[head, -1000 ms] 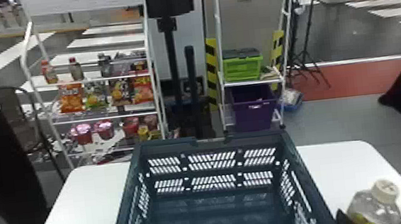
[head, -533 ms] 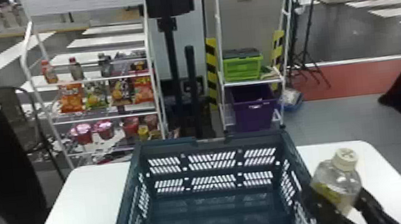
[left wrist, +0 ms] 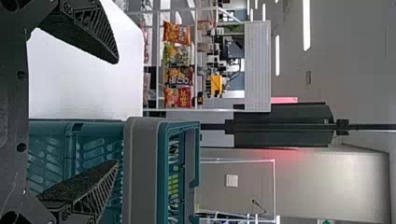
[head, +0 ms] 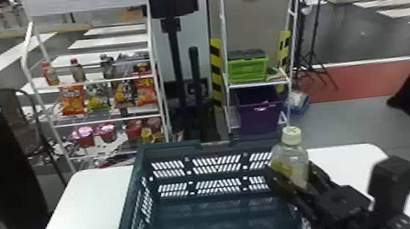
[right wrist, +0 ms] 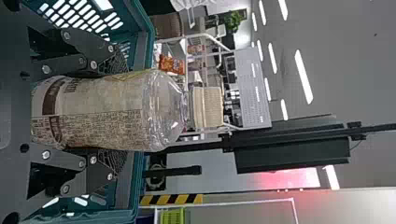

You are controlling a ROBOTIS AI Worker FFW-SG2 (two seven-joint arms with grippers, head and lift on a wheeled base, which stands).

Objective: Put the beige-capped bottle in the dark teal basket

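1. The bottle (head: 293, 161) is clear plastic with rounded shoulders and a ribbed beige cap (head: 291, 135). Its pale label (right wrist: 93, 112) carries dark brown bands and lines of fine print, with a yellow-green patch on another side. It stands cap upward, leaning a little, at the right side of the basket; whether its base is below the rim I cannot tell.
2. The right pincer (head: 295, 181) is pinching the bottle around its body, one finger on each side, the cap clear of both.
3. The basket (head: 129, 200) is dark teal, with slotted walls and a smooth-looking floor. It sits on the white table (head: 69, 214).
4. In the left wrist view, the left pincer (left wrist: 116, 112) has its fingers spread wide; one lies across the view of the basket, the other across that of the white tabletop.
5. Beyond the table, a white rack holds a bright green crate (head: 247, 70) with a dark lid, above a deep purple bin (head: 259, 114). Their contents I cannot make out.
6. On the shelving to the left, small bottles (head: 50, 74) stand above colourful snack bags (head: 72, 99), with shiny-lidded red cups (head: 84, 137) below them.
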